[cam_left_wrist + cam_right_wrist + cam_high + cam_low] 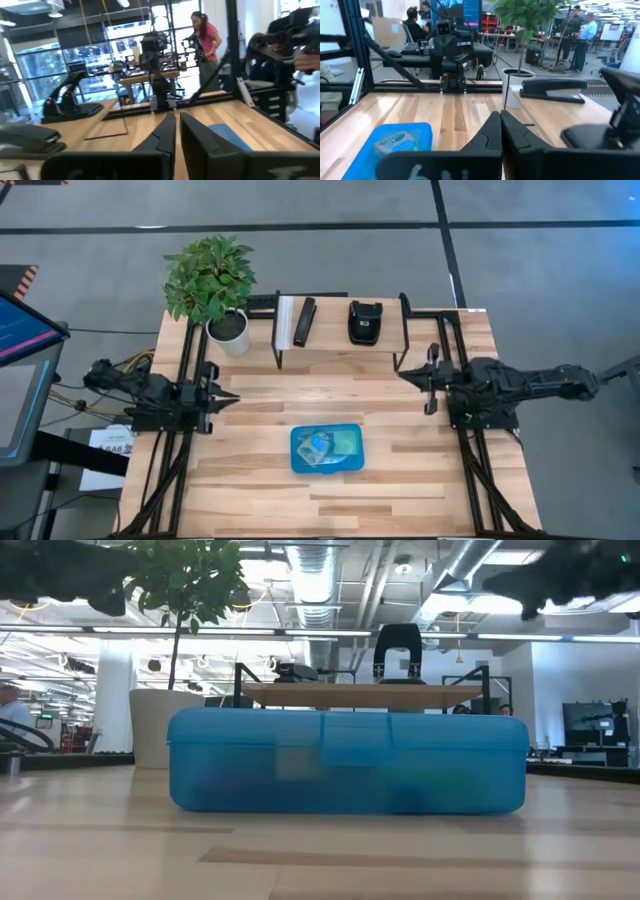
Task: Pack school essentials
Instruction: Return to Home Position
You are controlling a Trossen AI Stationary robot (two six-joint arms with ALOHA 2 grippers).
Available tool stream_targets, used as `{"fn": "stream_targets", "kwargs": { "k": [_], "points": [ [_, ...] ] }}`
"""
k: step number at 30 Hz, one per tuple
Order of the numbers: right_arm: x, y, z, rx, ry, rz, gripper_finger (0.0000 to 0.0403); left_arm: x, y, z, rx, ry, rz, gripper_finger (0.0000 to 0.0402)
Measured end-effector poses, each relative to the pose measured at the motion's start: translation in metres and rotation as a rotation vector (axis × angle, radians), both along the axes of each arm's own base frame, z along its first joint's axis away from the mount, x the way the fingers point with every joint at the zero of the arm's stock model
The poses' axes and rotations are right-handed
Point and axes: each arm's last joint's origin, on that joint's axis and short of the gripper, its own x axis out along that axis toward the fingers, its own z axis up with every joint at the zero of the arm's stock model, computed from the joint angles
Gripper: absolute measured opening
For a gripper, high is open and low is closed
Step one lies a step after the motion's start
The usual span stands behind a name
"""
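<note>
A blue plastic box (327, 448) with its lid on rests flat on the table's middle, toward the near edge; it fills the low view (347, 762). Through the lid a lime-green pad (348, 442) and a pale item (314, 447) show; the other essentials cannot be made out. My left gripper (232, 397) hovers shut to the left of the box, pointing right, fingertips together in its wrist view (176, 125). My right gripper (408, 375) hovers shut to the right of and beyond the box, pointing left (500, 125). Neither touches anything.
A low wooden shelf (340, 340) on black legs stands at the far edge, carrying a black stapler (365, 321) and a black hole punch. A potted plant (212, 280) stands at the far left corner. Bare wood lies around the box. People are in the room beyond.
</note>
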Motion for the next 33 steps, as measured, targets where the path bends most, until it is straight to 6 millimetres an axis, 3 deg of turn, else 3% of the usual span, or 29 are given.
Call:
{"fn": "stream_targets", "kwargs": {
  "k": [7, 14, 28, 33],
  "points": [
    [-0.016, -0.004, -0.028, 0.042, -0.077, -0.028, 0.0008, 0.009, -0.001, -0.026, -0.090, 0.001, -0.048, 0.0001],
    [-0.024, -0.004, -0.042, 0.043, -0.140, -0.030, 0.0008, 0.009, -0.002, -0.026, -0.153, 0.009, -0.116, 0.0000],
    [-0.018, -0.004, -0.068, 0.071, -0.042, -0.026, 0.0008, 0.009, -0.004, -0.029, -0.171, 0.033, -0.160, 0.0000],
    [-0.018, -0.004, -0.069, 0.074, -0.038, -0.025, 0.0008, 0.008, -0.008, -0.027, -0.141, 0.019, -0.315, 0.0000]
  ]
}}
